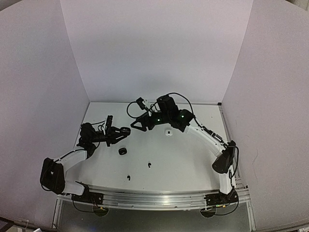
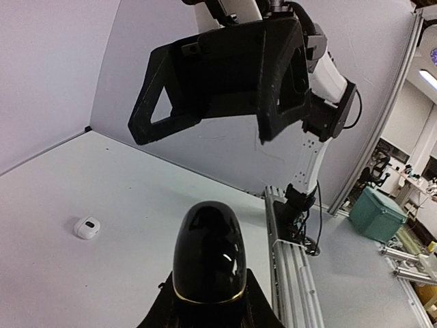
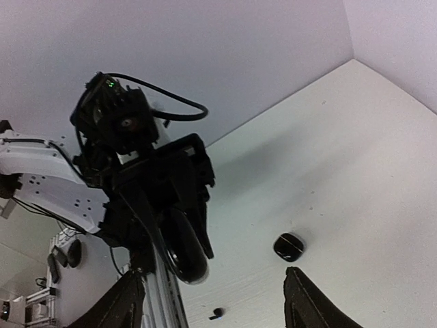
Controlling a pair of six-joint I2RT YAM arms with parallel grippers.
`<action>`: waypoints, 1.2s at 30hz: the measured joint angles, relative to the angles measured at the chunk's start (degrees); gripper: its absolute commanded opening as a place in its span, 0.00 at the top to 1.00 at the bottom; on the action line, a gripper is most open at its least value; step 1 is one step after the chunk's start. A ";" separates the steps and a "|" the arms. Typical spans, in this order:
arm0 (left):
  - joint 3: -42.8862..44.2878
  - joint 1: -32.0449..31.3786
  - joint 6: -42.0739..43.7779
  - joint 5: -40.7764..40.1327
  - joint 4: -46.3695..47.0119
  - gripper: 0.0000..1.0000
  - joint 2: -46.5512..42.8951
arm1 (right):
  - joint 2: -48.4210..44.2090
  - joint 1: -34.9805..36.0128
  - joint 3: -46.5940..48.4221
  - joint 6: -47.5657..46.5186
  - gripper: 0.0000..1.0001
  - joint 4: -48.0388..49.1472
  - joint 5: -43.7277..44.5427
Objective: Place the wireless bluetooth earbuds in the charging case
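Earbuds [image 1: 149, 165] lie loose, and none shows seated in a case, so by my reading the insertion itself has not begun. Only the first grasp is done.

On the bench [image 1: 193, 164], your left gripper [image 1: 120, 131] is raised toward the left edge. Its jaws are clenched on a glossy black case [image 2: 208, 253], which stands upright between them. A thin pale seam rings this held case low down. I judge the lid closed, though the pictures do not settle it.

Your right gripper [image 1: 138, 126] hangs just beside the left one, to its right. Its jaws are spread wide with nothing between them.

Two more cases rest on the bench. The white case [image 1: 168, 132] lies about mid-bench, toward the far edge. The loose black case [image 1: 122, 151] lies left of the middle, just nearer than the left gripper.

Only two earbuds show, both black. One sits near the middle toward the near edge, and the other [image 1: 128, 177] lies closer to that edge and a little left. Both are well apart from every case.

Still to do, as I judge it: open the held case, fetch an earbud with the free jaws, seat it, then repeat.
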 measured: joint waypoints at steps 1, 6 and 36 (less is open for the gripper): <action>0.04 0.01 -1.61 0.68 1.15 1.00 0.15 | 0.63 0.16 0.88 0.32 0.39 0.12 -1.57; 0.21 0.01 -5.89 2.09 4.39 1.00 0.42 | 2.65 0.70 2.05 1.52 0.44 0.56 -7.39; 0.23 0.04 -8.94 2.97 6.51 1.00 1.38 | 9.67 0.88 6.14 8.73 0.87 4.50 -17.49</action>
